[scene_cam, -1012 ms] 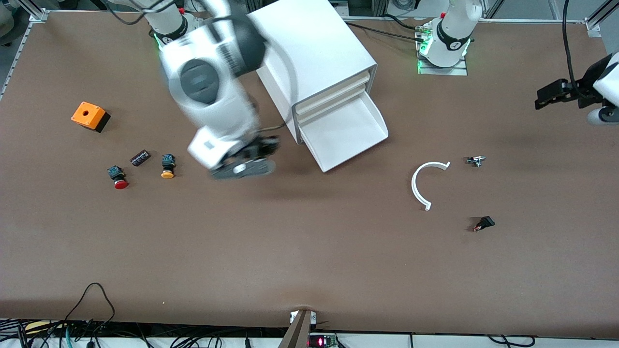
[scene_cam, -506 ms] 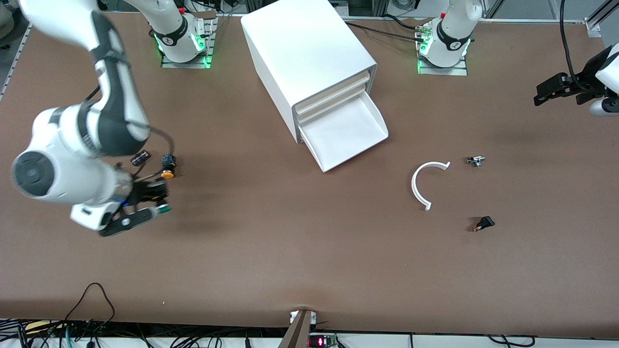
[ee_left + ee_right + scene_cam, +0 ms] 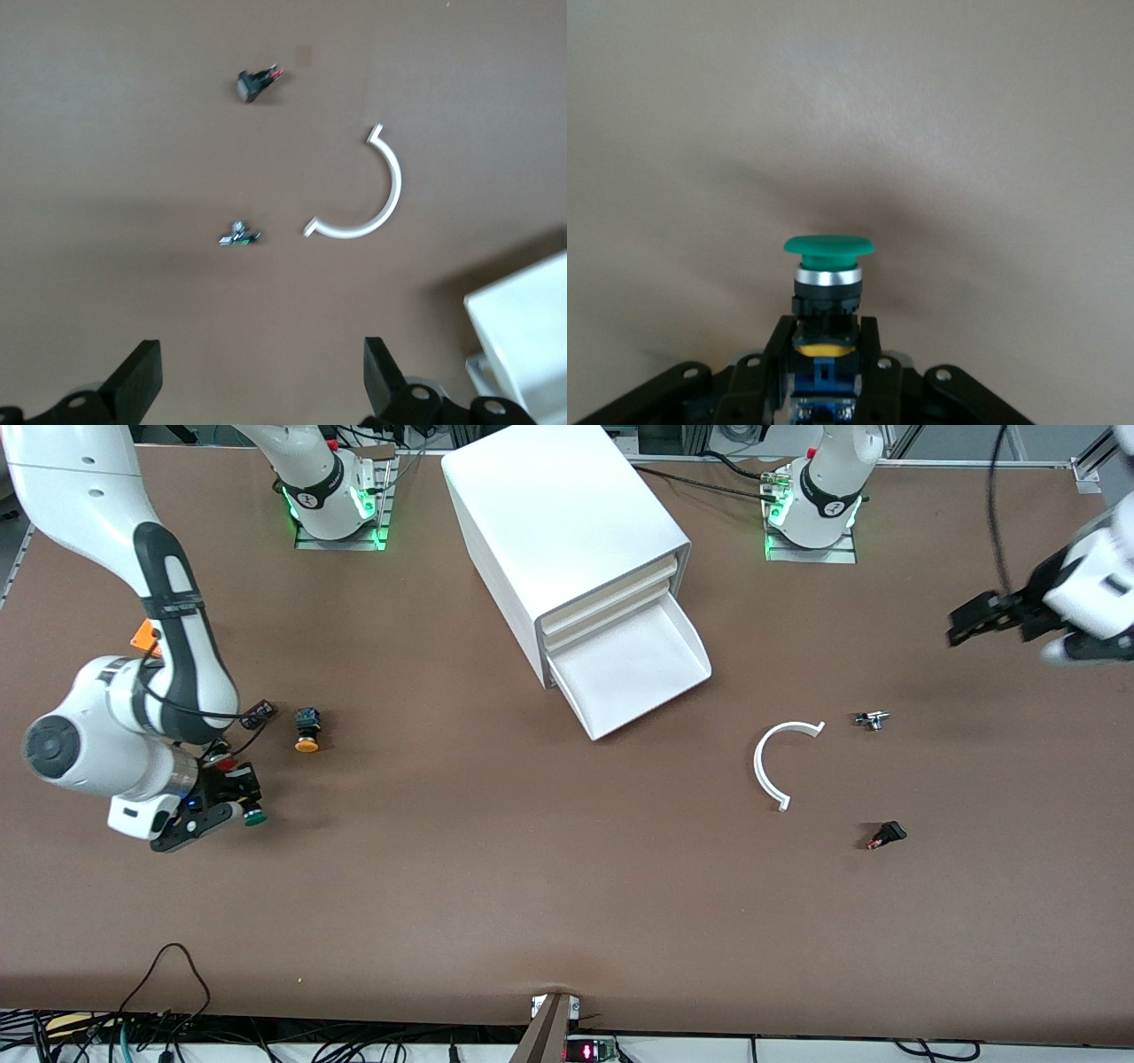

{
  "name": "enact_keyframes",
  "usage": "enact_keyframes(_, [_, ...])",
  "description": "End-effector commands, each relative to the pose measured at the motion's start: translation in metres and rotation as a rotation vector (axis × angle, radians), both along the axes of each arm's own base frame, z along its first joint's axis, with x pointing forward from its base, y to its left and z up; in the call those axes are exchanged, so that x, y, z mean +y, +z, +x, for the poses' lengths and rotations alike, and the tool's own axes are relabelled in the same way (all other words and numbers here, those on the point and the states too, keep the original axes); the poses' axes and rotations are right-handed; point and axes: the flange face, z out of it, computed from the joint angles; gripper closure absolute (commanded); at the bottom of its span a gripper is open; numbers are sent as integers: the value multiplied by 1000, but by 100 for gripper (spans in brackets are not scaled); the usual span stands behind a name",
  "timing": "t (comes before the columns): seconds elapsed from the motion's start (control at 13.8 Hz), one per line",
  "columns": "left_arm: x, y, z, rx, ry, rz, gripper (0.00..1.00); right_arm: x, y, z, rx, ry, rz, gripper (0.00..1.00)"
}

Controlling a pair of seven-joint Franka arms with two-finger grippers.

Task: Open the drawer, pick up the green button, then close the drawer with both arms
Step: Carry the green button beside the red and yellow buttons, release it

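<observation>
The drawer [image 3: 638, 660], lowest of the white cabinet [image 3: 567, 514], stands pulled out and its tray looks empty. My right gripper [image 3: 232, 799] is shut on the button [image 3: 255, 817], low over the table near the right arm's end. In the right wrist view the green cap [image 3: 828, 248] sticks out past the gripper [image 3: 824, 363], whose fingers [image 3: 776, 354] clamp the black-and-blue body. My left gripper [image 3: 970, 620] is open and empty over the left arm's end of the table. In the left wrist view it [image 3: 257, 390] shows with fingers [image 3: 135, 388] wide apart, high above the table.
A yellow-orange-capped button [image 3: 306, 731], a small black part [image 3: 260, 710] and an orange box [image 3: 142, 638] lie close to the right arm. A white C-shaped piece [image 3: 769, 766], a small metal part [image 3: 873, 719] and a black part [image 3: 889, 834] lie toward the left arm's end.
My right arm has swung from beside the drawer toward its own end of the table, carrying the button, then drawn a little closer to the red-button spot. My left gripper has shifted slightly toward the cabinet.
</observation>
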Motion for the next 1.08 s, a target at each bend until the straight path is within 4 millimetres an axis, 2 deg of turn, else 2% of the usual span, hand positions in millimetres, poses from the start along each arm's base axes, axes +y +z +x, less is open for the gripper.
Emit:
enact_keyframes(0.0, [-46,-57,8,2,57,-17,0,-2,-13,-26,-20,8,10,100])
enact_keyframes(0.07, [-64,-81,12,37,106,-28,0,-2,-16,-27,-19,7,9,100])
enact_keyframes(0.14, [-85,-95,17,39,133,-28,0,-2,-20,-27,-17,6,9,100])
enact_keyframes(0.22, [-101,-108,20,38,151,-26,0,-3,-24,-28,-15,-5,16,93])
enact_keyframes(0.29, [-114,-121,24,44,169,-24,0,-6,-29,-29,-7,-19,23,74])
enact_keyframes(0.36, [-124,-134,26,49,197,-22,0,-8,-31,-30,-4,-25,25,46])
enact_keyframes(0.43, [-144,-146,25,54,230,-22,0,-8,-29,-29,-7,-32,27,8])
enact_keyframes(0.51, [-166,-155,23,55,262,-17,0,-7,-21,-25,-18,-34,29,1])
enact_keyframes(0.65, [-197,-180,24,32,310,-23,0,3,10,-17,-49,-29,39,1])
enact_keyframes(0.8, [-225,-206,25,2,337,-39,0,18,51,-12,-44,-42,60,1])
enact_keyframes(1.01, [-253,-253,26,-22,388,-58,0,44,127,-16,-36,-38,77,1])
